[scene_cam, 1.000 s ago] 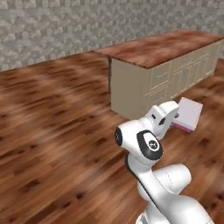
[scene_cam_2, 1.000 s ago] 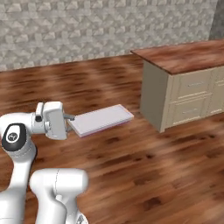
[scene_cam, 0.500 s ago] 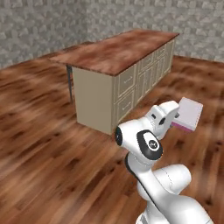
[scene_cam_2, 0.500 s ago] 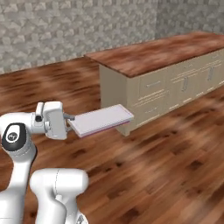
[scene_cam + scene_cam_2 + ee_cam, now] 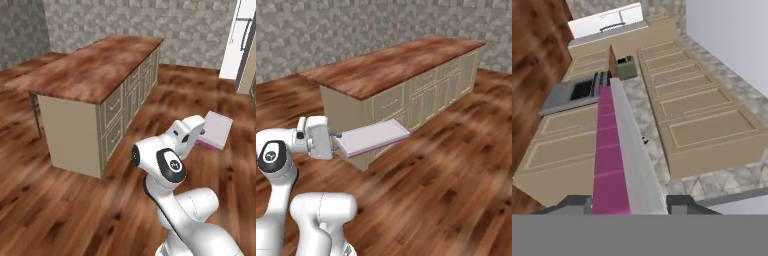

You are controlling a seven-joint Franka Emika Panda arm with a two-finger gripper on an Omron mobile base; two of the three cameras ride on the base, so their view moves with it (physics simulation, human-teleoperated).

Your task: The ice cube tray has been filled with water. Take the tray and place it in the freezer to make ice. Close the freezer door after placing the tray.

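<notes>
Left base view: a wood-topped island bench (image 5: 95,70) stands at left, the arm's jaws (image 5: 199,134) are closed on one short end of the ice cube tray (image 5: 215,130), held level in the air above the wood floor (image 5: 60,210), and the freezer (image 5: 243,42) shows at the upper right edge. Right base view: the tray's long axis runs straight out from the jaws toward the island. Hand view: the tray appears edge-on, pink side showing, pointing at beige cabinets (image 5: 697,115), a stove (image 5: 577,92) and a small green object (image 5: 626,67); no writing is legible.
</notes>
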